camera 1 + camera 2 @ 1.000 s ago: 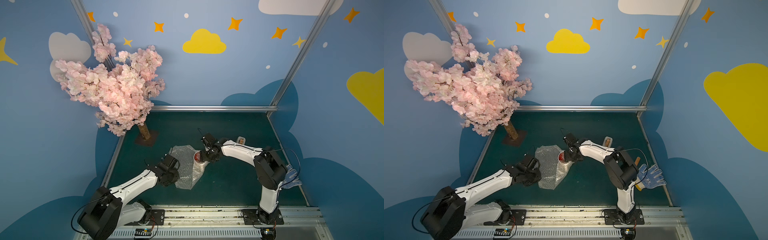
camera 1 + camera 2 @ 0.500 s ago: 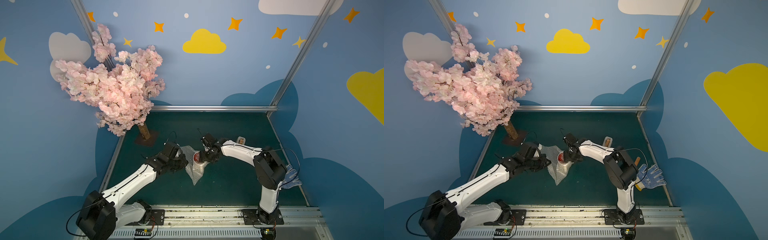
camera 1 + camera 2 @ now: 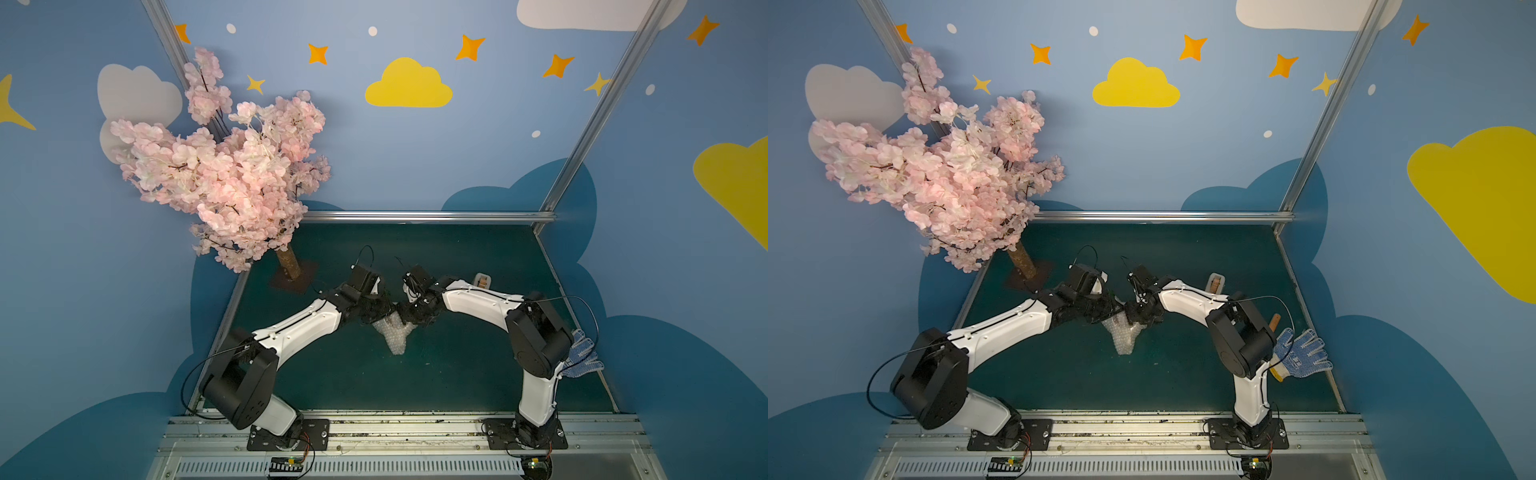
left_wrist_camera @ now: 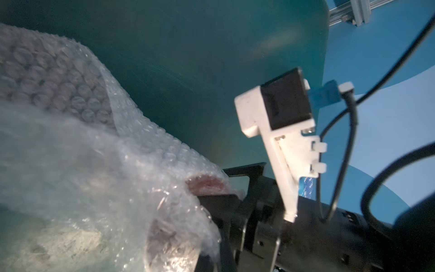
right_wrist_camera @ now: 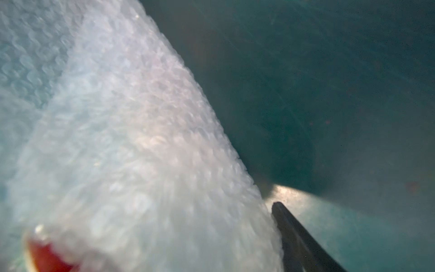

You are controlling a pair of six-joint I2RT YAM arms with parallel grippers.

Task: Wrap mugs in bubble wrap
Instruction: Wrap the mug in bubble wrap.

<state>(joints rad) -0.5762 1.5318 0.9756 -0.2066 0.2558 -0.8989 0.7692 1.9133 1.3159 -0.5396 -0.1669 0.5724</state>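
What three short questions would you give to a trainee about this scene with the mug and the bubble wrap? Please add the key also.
1. True or false: the bubble wrap lies flat and fully spread out on the table.
2. Which thing stands on the table beyond the right arm, toward the back wall? A) a tape dispenser B) a bowl C) a book
3. Fill in: in the right wrist view, the inside of the mug shows ___ at the edge of the wrap.

Key: 1 false, it is bunched up over the mug; 2 A; 3 red.
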